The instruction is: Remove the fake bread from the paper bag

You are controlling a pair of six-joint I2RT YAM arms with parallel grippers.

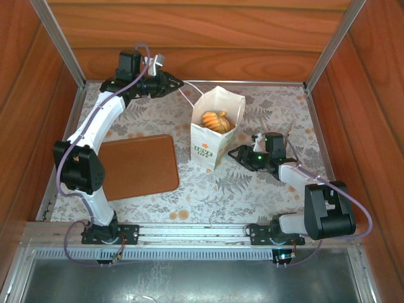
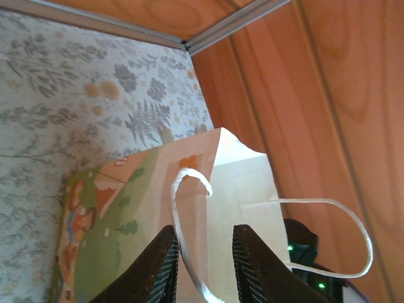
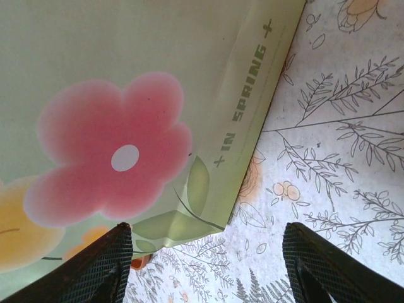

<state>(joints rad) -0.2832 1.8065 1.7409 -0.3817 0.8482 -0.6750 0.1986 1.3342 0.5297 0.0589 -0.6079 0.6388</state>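
My left gripper straddles the paper bag's cord handle, fingers narrowly apart, grip unclear. My right gripper, partly open, sits beside the bag, fake bread inside.

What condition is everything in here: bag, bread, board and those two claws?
paper bag: upright, top open.
fake bread: inside the bag, not taken out.
left gripper: slightly open, cord handle between its fingers.
right gripper: partly open, low beside the bag.
brown board: lying flat on the table.
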